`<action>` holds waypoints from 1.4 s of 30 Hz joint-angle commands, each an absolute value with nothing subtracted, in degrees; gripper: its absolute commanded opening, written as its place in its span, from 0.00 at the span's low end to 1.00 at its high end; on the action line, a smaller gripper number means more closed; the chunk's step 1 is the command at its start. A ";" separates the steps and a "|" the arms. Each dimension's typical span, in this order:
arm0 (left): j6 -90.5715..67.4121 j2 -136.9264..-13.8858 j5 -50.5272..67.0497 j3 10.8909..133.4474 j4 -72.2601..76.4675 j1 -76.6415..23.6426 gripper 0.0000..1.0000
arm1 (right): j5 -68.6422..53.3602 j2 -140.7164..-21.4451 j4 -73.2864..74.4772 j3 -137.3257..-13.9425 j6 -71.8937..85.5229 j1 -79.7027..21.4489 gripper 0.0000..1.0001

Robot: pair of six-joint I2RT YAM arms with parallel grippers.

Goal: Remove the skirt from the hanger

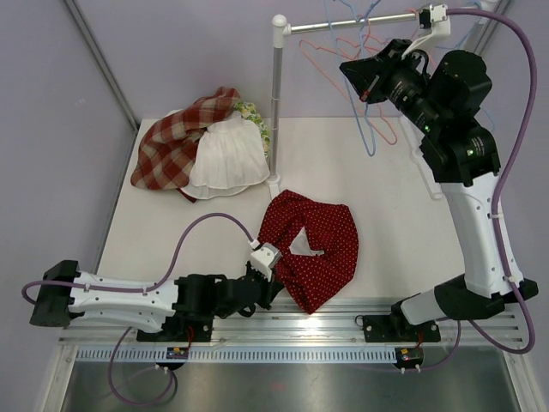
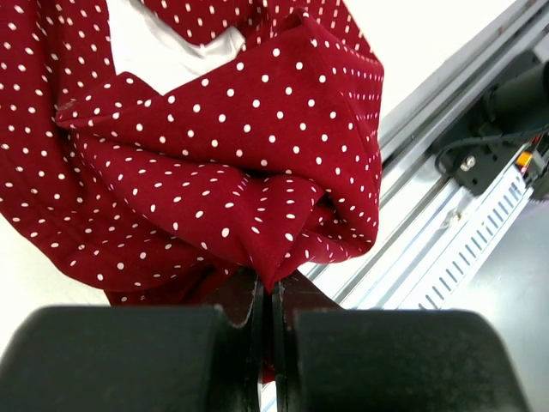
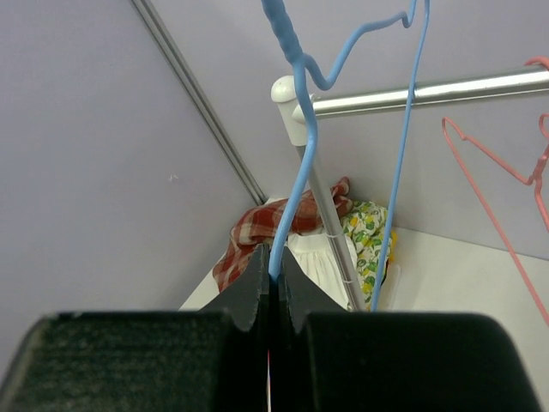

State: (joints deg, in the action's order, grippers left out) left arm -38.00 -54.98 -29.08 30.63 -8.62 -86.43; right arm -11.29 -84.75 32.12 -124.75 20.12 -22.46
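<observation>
The red white-dotted skirt (image 1: 313, 245) lies crumpled on the white table, off any hanger. My left gripper (image 1: 273, 273) sits low at its near edge, shut on a fold of the skirt (image 2: 223, 172), with the cloth pinched between the jaws of the left gripper (image 2: 268, 287). High at the back right, my right gripper (image 1: 364, 84) is shut on the wire of a blue hanger (image 1: 367, 148). In the right wrist view the blue hanger (image 3: 296, 163) runs up from the right gripper (image 3: 274, 257) toward the metal rail (image 3: 429, 90).
A pink wire hanger (image 1: 383, 129) hangs beside the blue one from the rail (image 1: 352, 24), which rests on a white-capped pole (image 1: 276, 103). A pile of clothes (image 1: 206, 150), plaid, white and floral, lies at the back left. An aluminium rail (image 1: 343, 319) edges the table's near side.
</observation>
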 commanded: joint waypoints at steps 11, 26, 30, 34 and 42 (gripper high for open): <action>-38.15 -54.31 -34.89 31.37 -5.80 -87.10 0.00 | -10.11 -66.01 29.78 -110.57 21.00 -22.41 0.00; -39.46 -55.81 -34.72 31.20 -4.48 -87.80 0.00 | -14.50 -59.85 30.06 -91.68 29.00 -22.41 0.00; -39.46 -55.63 -34.80 31.11 -4.48 -87.89 0.00 | -14.06 -62.83 28.31 -90.79 28.30 -22.41 0.00; -39.64 -55.81 -35.07 31.11 -4.39 -88.15 0.00 | -13.45 -68.79 25.23 -94.82 26.29 -22.41 0.00; -40.69 -54.32 -35.51 31.03 -6.24 -89.03 0.00 | -11.16 -88.56 25.22 -115.63 21.80 -22.41 0.00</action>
